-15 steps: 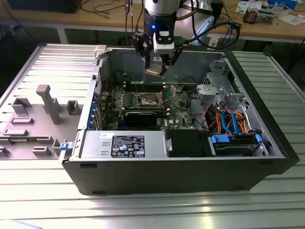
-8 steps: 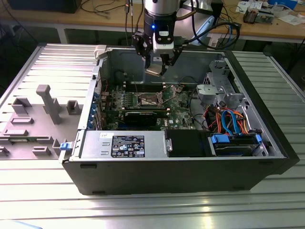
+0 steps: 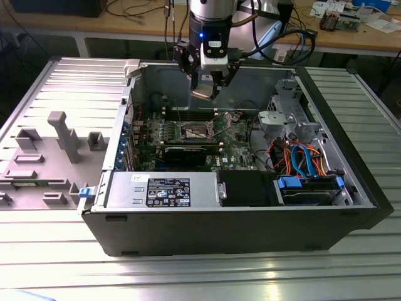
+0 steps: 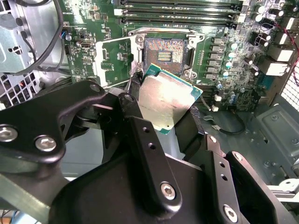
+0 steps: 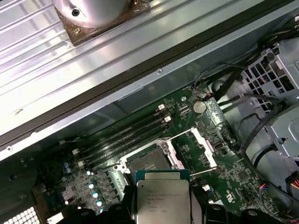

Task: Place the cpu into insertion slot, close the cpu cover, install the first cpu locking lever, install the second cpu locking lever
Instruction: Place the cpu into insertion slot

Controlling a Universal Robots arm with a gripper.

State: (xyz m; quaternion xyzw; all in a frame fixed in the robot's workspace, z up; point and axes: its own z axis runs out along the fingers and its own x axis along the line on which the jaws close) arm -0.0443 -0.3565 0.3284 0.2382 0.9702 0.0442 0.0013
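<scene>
My gripper point(image 3: 207, 88) hangs over the open computer case, shut on the cpu point(image 3: 202, 95). The second wrist view has the silvery cpu point(image 4: 166, 100) tilted and clamped between black fingers point(image 4: 133, 88). It hovers above the insertion slot point(image 4: 164, 53), apart from it, and the slot's dark pin field is bare. Viewed from the first wrist camera, the cpu point(image 5: 161, 200) sits just short of the insertion slot point(image 5: 147, 161). The cpu cover point(image 5: 198, 147) stands swung open beside the slot, with a thin lever rod point(image 5: 205, 172) raised next to it.
Long memory slots point(image 5: 126, 135) run along one side of the socket. A long black card point(image 3: 188, 151), a power supply point(image 3: 163, 188), a drive cage point(image 3: 291, 116) and coloured cables point(image 3: 304, 160) fill the case. Grey fixtures point(image 3: 62, 135) stand on the table at the exterior view's left.
</scene>
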